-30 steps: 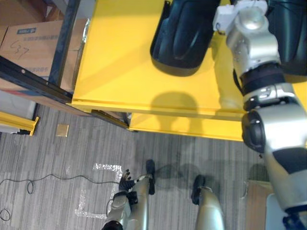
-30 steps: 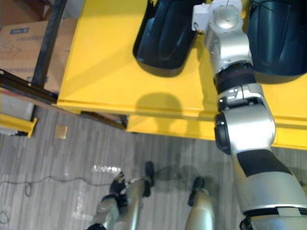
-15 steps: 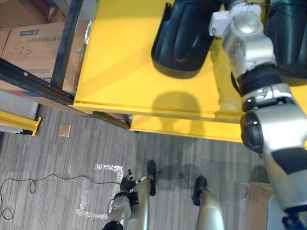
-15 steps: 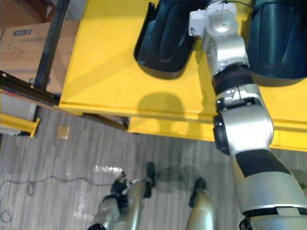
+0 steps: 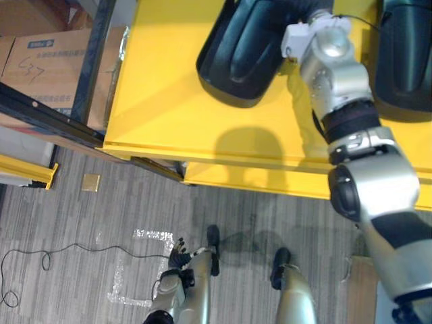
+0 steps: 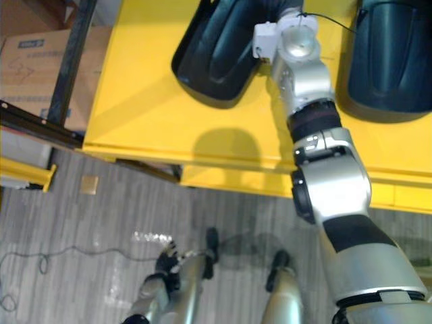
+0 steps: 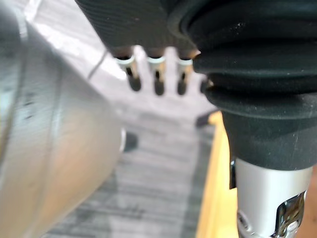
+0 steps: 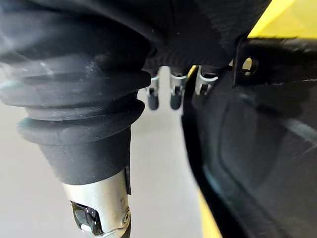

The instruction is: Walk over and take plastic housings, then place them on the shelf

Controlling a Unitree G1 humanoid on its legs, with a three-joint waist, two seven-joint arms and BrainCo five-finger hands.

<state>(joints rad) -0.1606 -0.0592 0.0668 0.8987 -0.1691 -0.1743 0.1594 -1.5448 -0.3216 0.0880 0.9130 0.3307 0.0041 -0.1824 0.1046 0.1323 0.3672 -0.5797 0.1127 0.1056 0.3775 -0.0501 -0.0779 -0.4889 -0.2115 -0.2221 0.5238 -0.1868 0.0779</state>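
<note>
Item one, first plastic housing (image 5: 236, 57): dark, glossy, rounded at its near end. It lies at a slant on the yellow shelf board (image 5: 169, 88), well back from the front edge. Item two, second plastic housing (image 5: 405, 61): the same dark make, on the same board, to the right of my right arm and apart from the first. My right arm reaches up between the two. Item three, my right hand (image 8: 172, 95): at the far end of the first housing. In the right wrist view the housing's black wall, with a small round hole in it, stands just beside the hand. Whether the hand is clamped on that rim or merely resting against it I cannot tell. Item four, my left hand (image 5: 177, 255): hanging low at my side above the floor, fingers (image 7: 156, 82) straight and relaxed, holding nothing. Surroundings: a lower yellow board (image 5: 256, 179) under the first. A dark rack upright (image 5: 94, 54) stands at the shelf's left, with a cardboard box (image 5: 47, 61) behind it. The grey striped floor (image 5: 88, 223) carries white tape marks (image 5: 145, 236) and a small tan square (image 5: 89, 182).
</note>
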